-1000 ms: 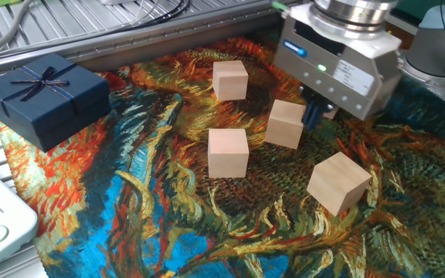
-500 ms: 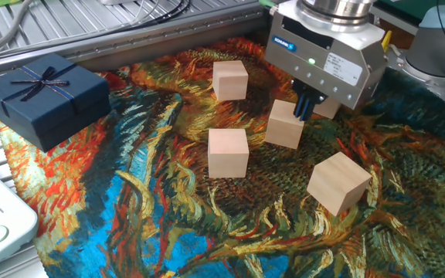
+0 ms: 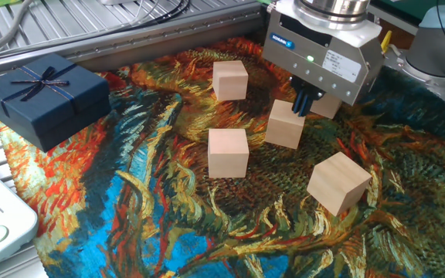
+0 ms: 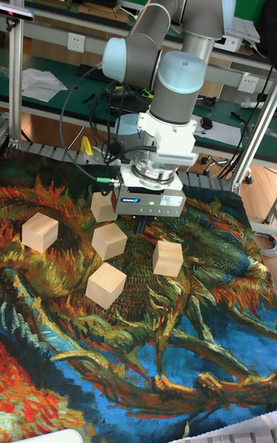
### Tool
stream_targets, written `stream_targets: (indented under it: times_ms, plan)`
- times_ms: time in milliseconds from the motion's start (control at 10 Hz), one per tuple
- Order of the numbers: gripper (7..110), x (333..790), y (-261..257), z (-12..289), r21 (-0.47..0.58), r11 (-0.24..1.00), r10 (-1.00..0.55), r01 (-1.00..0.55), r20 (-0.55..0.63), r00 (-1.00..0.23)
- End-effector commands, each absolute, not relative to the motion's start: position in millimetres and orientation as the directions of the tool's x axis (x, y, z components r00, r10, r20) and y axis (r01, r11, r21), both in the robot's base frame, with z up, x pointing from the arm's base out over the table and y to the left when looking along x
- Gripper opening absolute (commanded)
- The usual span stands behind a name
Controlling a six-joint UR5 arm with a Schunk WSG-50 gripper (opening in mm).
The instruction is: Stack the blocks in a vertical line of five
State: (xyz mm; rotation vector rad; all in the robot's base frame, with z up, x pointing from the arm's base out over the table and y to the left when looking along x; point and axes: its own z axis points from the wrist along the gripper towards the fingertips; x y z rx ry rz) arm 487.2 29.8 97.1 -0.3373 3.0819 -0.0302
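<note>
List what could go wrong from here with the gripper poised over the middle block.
1. The fingers hang over the far top edge of the block, not its centre. Closing there may clip a corner and twist it or push it away.
2. Another block sits close behind the gripper body, partly hidden. Descending could knock it.
3. The painted cloth looks flat, but a five-high stack built on it may lean.
</note>
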Motion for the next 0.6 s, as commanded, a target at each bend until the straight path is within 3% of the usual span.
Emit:
stream_targets:
  times_ms: [0, 500]
  plan:
    - [7, 491, 28, 99, -0.031, 0.969, -0.248, -0.247, -0.05, -0.967]
    - [7, 501, 37, 99, -0.005, 0.971, -0.238, -0.239, -0.099, -0.966]
